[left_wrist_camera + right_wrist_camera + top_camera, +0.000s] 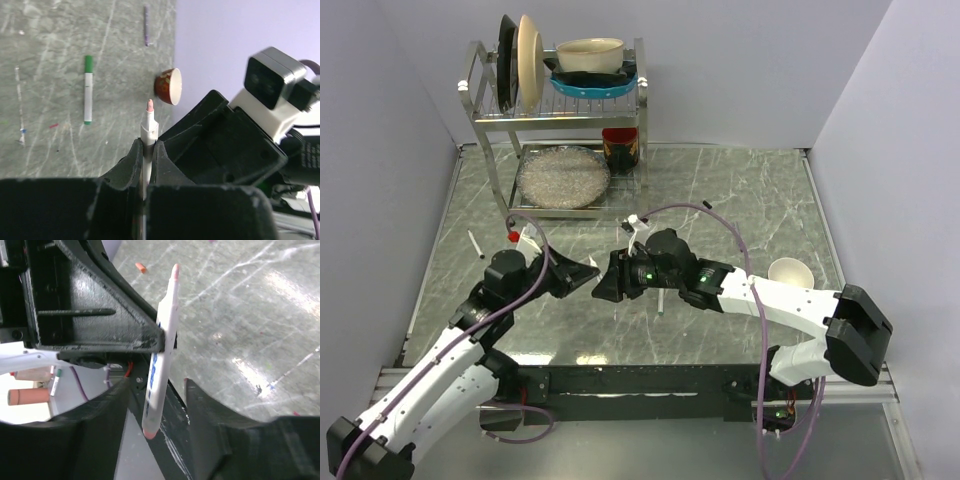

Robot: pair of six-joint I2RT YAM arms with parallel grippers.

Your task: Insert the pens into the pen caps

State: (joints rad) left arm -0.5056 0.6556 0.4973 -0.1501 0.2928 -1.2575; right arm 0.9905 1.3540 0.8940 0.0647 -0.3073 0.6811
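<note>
Top external view has the marble table [760, 200] with a dish rack [642, 120] at its far side, well beyond both sets of jaws, and the two arms meeting nose to nose near the middle. The left gripper [146, 150] is clamped on a pen [164, 340], pinching the whitish barrel about halfway along, so the pink nib stands clear beyond its fingertips. The right gripper [159, 405] faces it with its jaws apart. The pen's other end hangs between them, close to one finger and with a plain gap to the other, so nothing is gripped there yet. A bowl [170, 86] stands upright ahead of the left jaws, past the nib. A green pen [88, 90] lies flat on the table, off to one side of the left jaws and well apart from them. A red cap [141, 268] sits on the table far ahead of the right jaws, untouched, so no capping has begun. The pen looks light and stiff, with a smooth barrel that is probably slippery — pinched at one spot, it may swivel or slide. The safest hold would be square across the plain barrel, away from the soft felt nib — leaving that end bare for the cap. The cap is small and likely to skid or tip if nudged, so it should be taken across its sides with the mouth left free.
</note>
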